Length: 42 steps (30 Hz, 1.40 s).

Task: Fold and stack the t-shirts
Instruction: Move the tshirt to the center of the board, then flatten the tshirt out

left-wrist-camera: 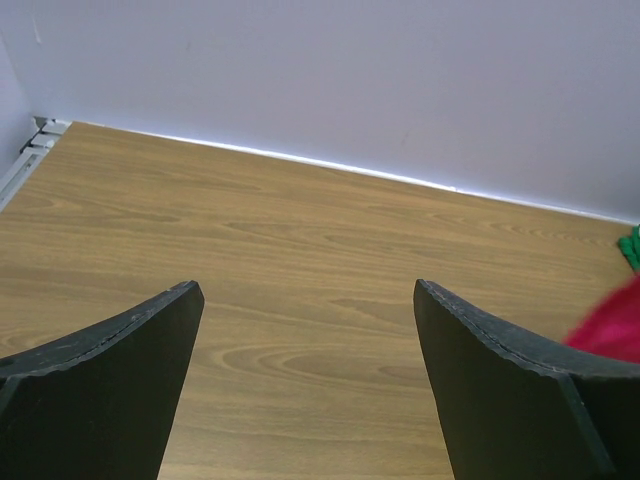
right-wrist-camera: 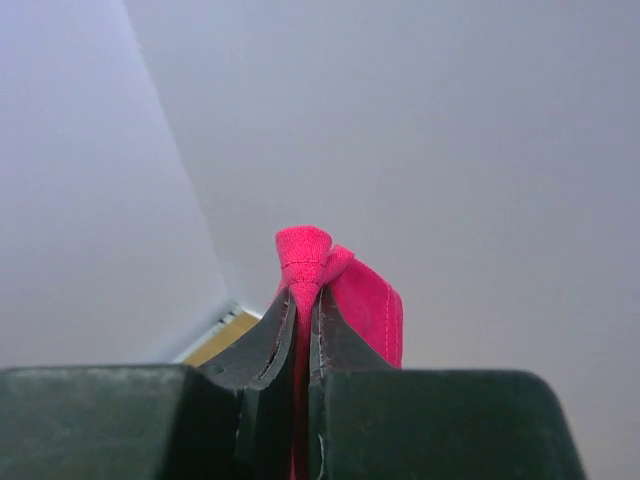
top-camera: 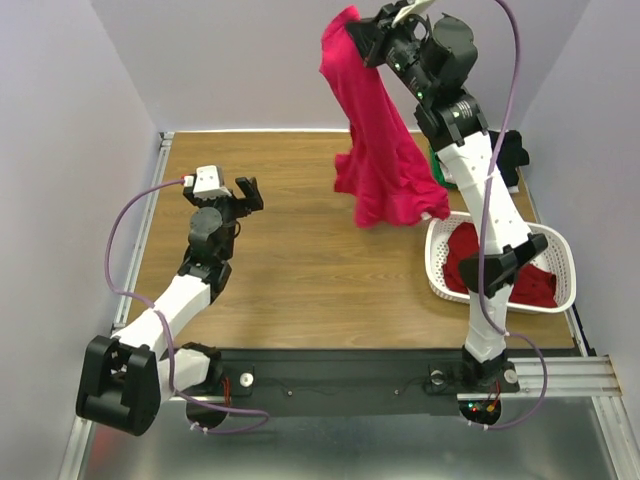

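Observation:
My right gripper [top-camera: 362,32] is raised high at the back and is shut on a hem of the bright pink-red t-shirt [top-camera: 385,160], which hangs down with its lower edge near the table. The pinched fold shows in the right wrist view [right-wrist-camera: 312,262]. A darker red t-shirt [top-camera: 500,265] lies in the white basket [top-camera: 436,262]. Green cloth [top-camera: 434,160] and black cloth [top-camera: 508,152] show behind my right arm. My left gripper [top-camera: 247,193] is open and empty over the table's left half; its fingers [left-wrist-camera: 120,370] frame bare wood, and pink cloth [left-wrist-camera: 612,325] shows at the right edge.
The wooden table [top-camera: 280,270] has a wall close behind it and metal rails on the left edge [top-camera: 150,200] and front. The basket stands at the right, by my right arm's base.

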Available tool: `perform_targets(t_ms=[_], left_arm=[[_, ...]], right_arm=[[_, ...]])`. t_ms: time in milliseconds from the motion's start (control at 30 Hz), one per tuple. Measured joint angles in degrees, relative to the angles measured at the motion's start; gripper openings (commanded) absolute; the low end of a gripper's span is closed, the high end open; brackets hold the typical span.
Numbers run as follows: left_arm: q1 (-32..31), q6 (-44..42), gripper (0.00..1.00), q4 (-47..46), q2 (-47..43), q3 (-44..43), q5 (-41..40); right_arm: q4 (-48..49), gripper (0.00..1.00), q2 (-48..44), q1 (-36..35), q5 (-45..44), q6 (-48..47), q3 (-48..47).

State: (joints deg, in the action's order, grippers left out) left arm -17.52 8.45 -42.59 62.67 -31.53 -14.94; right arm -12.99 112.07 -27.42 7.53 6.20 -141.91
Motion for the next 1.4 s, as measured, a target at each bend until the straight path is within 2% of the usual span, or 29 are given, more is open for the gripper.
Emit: perform_targets(t_ms=[100,333,467,567,633,733,833,900,1067,1233,1400], left_arm=[[0.02,0.46,0.99,0.52,-1.33,0.0,0.59],[1.09,1.11,0.99,2.47,-2.45,-0.04,1.07],[2.14,1.75,0.99,3.19,-2.47,-0.09,1.05],[3.15,2.45,0.99,3.21,-2.34,-0.09,1.29],[3.61,2.8,0.99,2.69,-1.4,-0.26,1.4],[4.02,3.26,0.98,2.03,2.47,-1.66,1.42],[4.04,3.48,0.98,1.66,8.2,-4.42,1.75],[4.04,3.56,0.97,1.64,12.46,-6.54,2.45],[3.26,3.06,0.95,1.88,20.37,-11.1,2.95],[1.92,2.51,0.92,3.56,29.27,-19.76,3.48],[2.73,2.82,0.82,6.01,38.42,-28.59,5.31]], right_arm=[[1.18,0.0,2.91,-0.44,2.89,0.09,-4.92],[6.19,0.0,3.02,-0.66,8.46,1.57,-1.79],[9.07,0.0,0.26,-0.81,7.15,1.55,7.45],[10.93,0.02,-4.11,-1.01,1.07,1.38,20.24],[12.28,0.28,-7.19,-1.14,-6.6,1.62,31.3],[13.0,0.82,-8.76,-1.14,-18.67,3.19,45.44],[12.59,1.0,-9.2,-1.11,-27.91,4.28,58.12],[11.47,1.0,-9.2,-1.05,-32.24,5.25,65.75],[11.54,1.0,-9.31,-0.94,-36.06,6.86,74.44],[16.41,1.0,-11.89,-0.48,-35.6,7.32,80.02],[23.58,1.0,-16.5,0.98,-30.58,7.52,86.77]])
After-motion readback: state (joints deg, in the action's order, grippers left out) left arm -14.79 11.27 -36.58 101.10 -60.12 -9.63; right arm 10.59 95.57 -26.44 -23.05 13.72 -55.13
